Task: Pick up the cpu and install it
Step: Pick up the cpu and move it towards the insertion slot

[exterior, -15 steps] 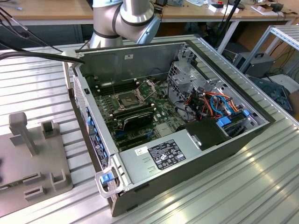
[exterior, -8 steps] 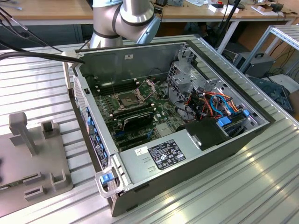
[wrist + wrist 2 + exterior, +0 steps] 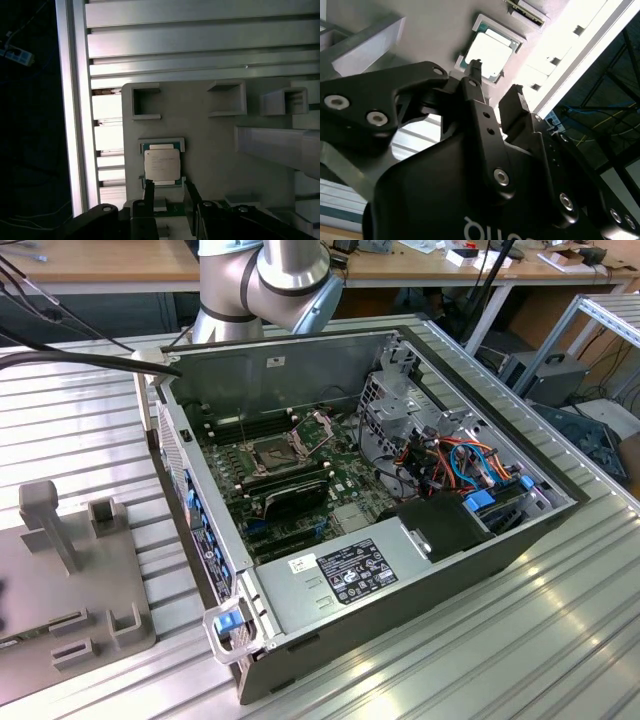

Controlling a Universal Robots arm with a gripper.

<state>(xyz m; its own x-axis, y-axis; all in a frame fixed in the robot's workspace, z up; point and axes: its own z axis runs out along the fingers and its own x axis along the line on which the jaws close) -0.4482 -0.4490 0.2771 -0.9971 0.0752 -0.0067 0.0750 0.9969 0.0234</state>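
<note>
Lining up the pick, tool (image 3: 169, 186) spread and empty beside the cpu (image 3: 162, 165) near the fixture's (image 3: 215, 145) edge, likely needing centring.

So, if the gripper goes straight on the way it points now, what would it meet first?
Most likely the cpu, lying flat in its recess on the grey fixture plate. The gripper points at it with jaws open. Depth is unclear, so it could meet the plate beside the chip instead.

Open computer case (image 3: 290, 370) on ribbed metal table (image 3: 500, 640), grey fixture plate (image 3: 30, 570) near it.
</note>
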